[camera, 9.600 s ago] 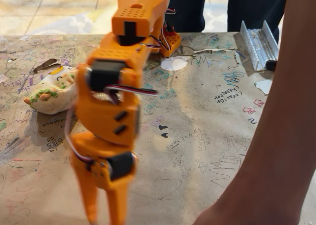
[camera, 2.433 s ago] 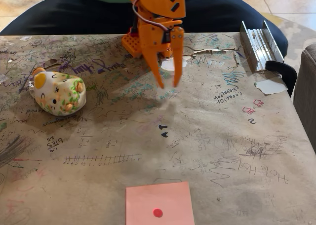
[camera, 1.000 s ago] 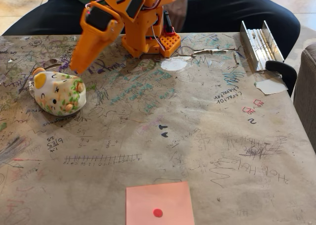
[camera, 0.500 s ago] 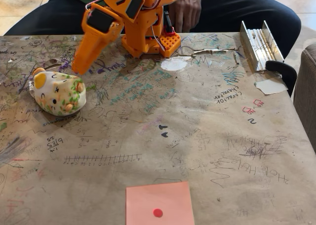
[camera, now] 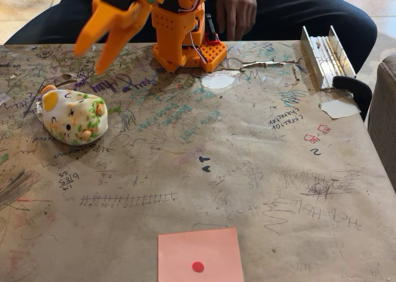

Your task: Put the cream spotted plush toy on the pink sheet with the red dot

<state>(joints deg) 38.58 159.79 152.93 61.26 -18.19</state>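
Observation:
The cream spotted plush toy (camera: 72, 116) lies on the table at the left, its drawn face toward the camera. The pink sheet with the red dot (camera: 199, 255) lies flat at the table's front edge, near the middle. My orange gripper (camera: 91, 59) hangs in the air above and behind the plush, pointing down to the left. Its two fingers are spread apart with nothing between them. There is a clear gap between the fingertips and the toy.
The arm's orange base (camera: 184, 46) stands at the table's far edge. A metal rail (camera: 323, 56) lies at the far right, with a white paper scrap (camera: 339, 108) near it. A person's hand (camera: 237, 10) rests behind the base. A grey seat (camera: 382, 121) borders the right edge.
The gripper has risen and swung a little left, away from the plush, and its fingers have spread open. The plush and the pink sheet have not moved.

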